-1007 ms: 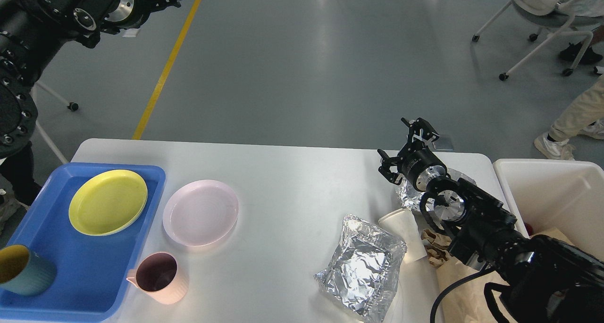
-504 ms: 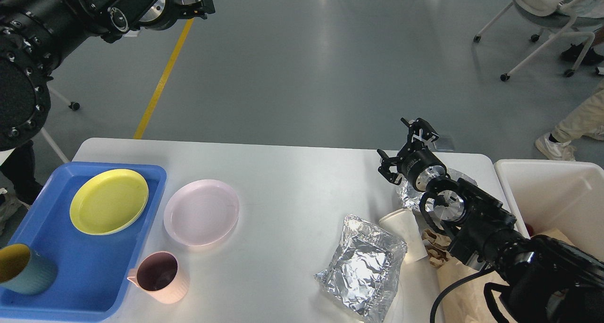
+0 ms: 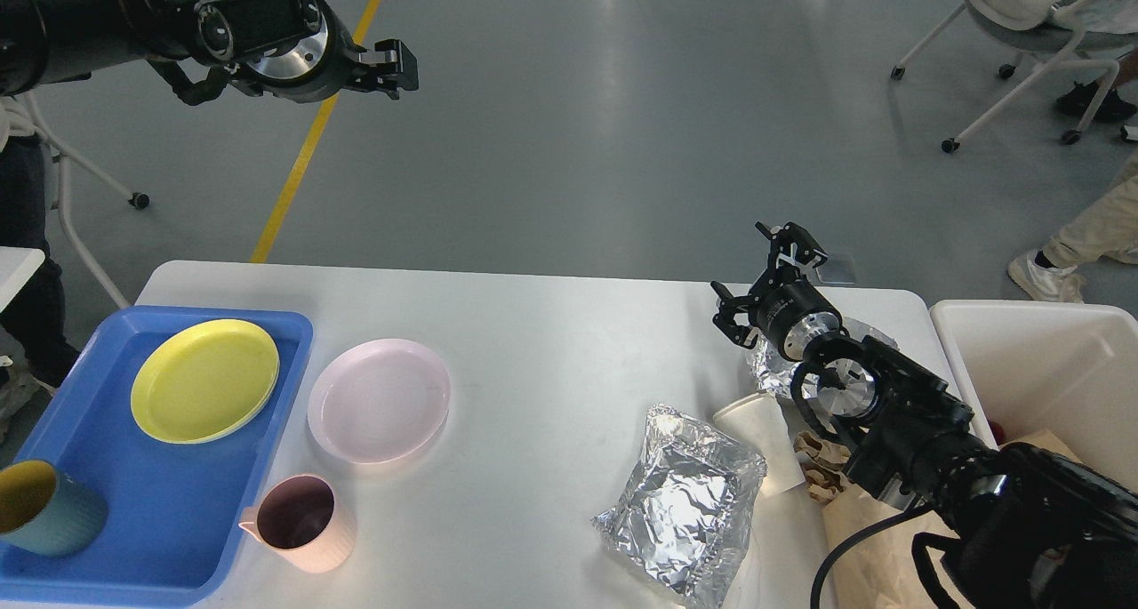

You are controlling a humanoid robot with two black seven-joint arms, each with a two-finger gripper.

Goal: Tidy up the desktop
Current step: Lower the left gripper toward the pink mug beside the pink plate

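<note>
Since a second ago the left arm has swung rightward across the far left, so that the left gripper (image 3: 396,67) now hangs high over the floor beyond the table, dark and nearly end-on; whether its fingers are parted cannot be told, and nothing shows in it. Everything else has kept its place. Below it, the desktop (image 3: 551,342), a smooth, faintly glossy white slab with rounded corners, fills the near half of the view. At its left edge a blue plastic tray (image 3: 169,511) already holds a round yellow plate (image 3: 204,380) and a ribbed teal cup (image 3: 44,507) with a yellow inside, so that part looks sorted. Just right of the tray, a pale pink plate (image 3: 380,399) and a pink mug (image 3: 302,522) sit on the bare top, probably next for the tray. Farther right lies rubbish: a crumpled foil sheet (image 3: 685,502), a tipped white paper cup (image 3: 765,436), brown paper (image 3: 845,502) and more foil (image 3: 773,364) under the right arm. The right gripper (image 3: 769,280) hovers above the far right of the table, fingers spread wide, holding nothing. A white bin (image 3: 1040,351) stands beside the table's right end, with some paper in it. By my judgement, tidying is partly done.
</note>
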